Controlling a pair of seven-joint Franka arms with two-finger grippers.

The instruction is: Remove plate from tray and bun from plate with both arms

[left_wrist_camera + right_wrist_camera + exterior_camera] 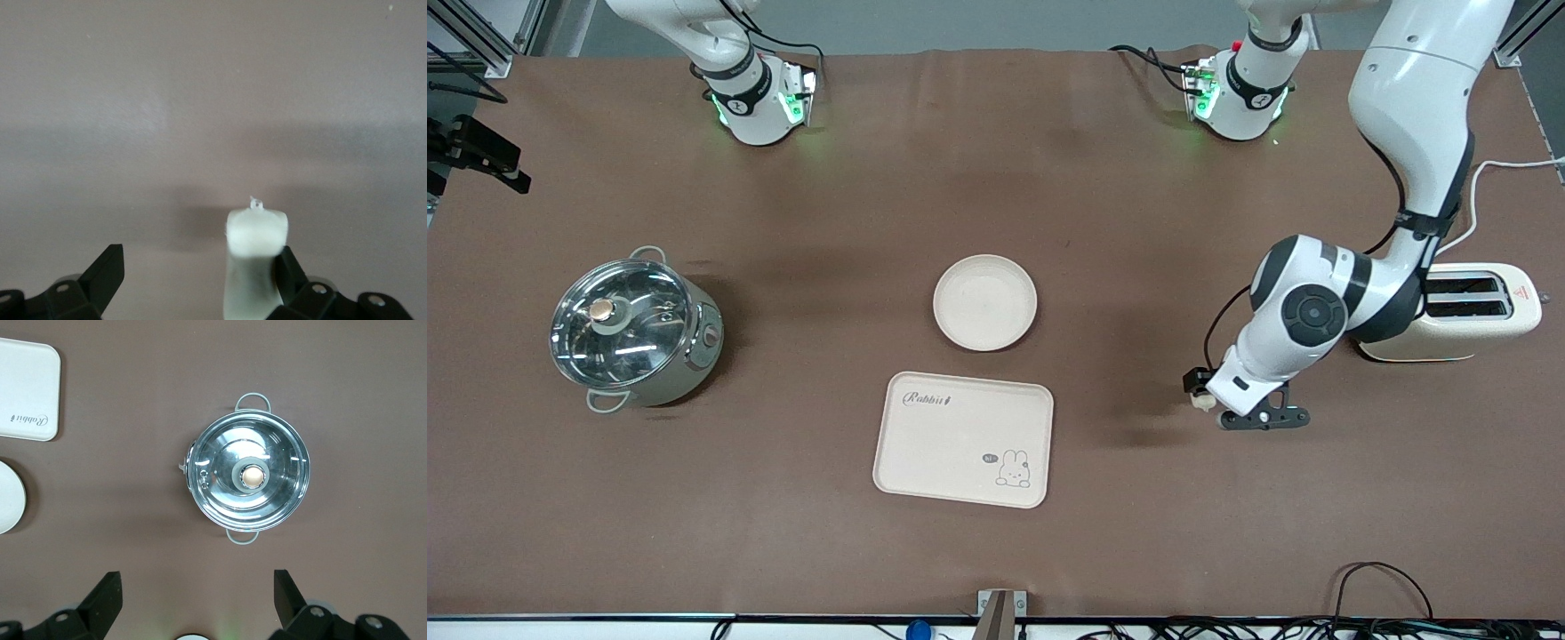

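Bun drop: wide-open left tool (200, 277) with small pale cream bun (257, 233) against one finger; lift clear next. Open, empty right tool (197, 600) waits above the steel pot (248, 477).

Two white jointed arms (1325, 311) with glossy rounded shells and black bands at the joints; a round black cap with a central disc marks one joint. Both bases (760, 102) glow green, each ringed by a black collar bearing a small white emblem, with black cables trailing away. A black cable loops along the left arm's forearm. The left gripper (1258, 418) is black, its angular fingers (103, 277) showing small round screw holes.
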